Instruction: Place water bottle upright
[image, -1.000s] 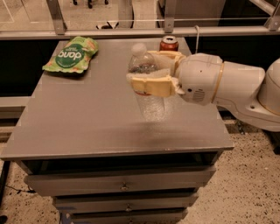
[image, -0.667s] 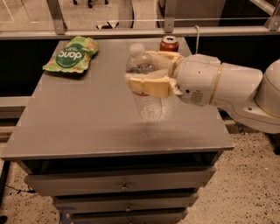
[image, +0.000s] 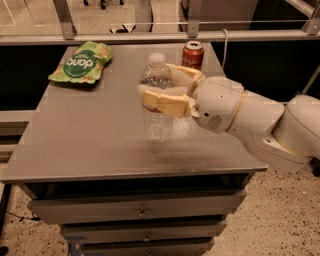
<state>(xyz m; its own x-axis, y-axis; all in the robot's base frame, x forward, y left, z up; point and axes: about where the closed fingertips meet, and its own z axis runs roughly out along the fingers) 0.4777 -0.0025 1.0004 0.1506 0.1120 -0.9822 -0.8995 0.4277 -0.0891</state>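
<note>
Clamping the upright water bottle (image: 157, 124) mid-frame, the gripper (image: 158, 83) keeps its fingers (image: 165, 102) well inside the counter (image: 85, 137) edges; open room lies left.

We see the jaws closed around the upright water bottle (image: 158, 125) over the desk (image: 90, 142), with a red soda can (image: 192, 55) behind.

The bottle (image: 157, 125) is clear, ribbed, glossy plastic with a white cap (image: 157, 59). The gripper (image: 159, 86), clasped round its upper part, has matt cream jaws, perhaps rubbery; the arm (image: 250, 117) is smooth white plastic. The table (image: 90, 140) is matt grey, the can (image: 192, 56) shiny metal, the bag (image: 80, 62) glossy film.
</note>
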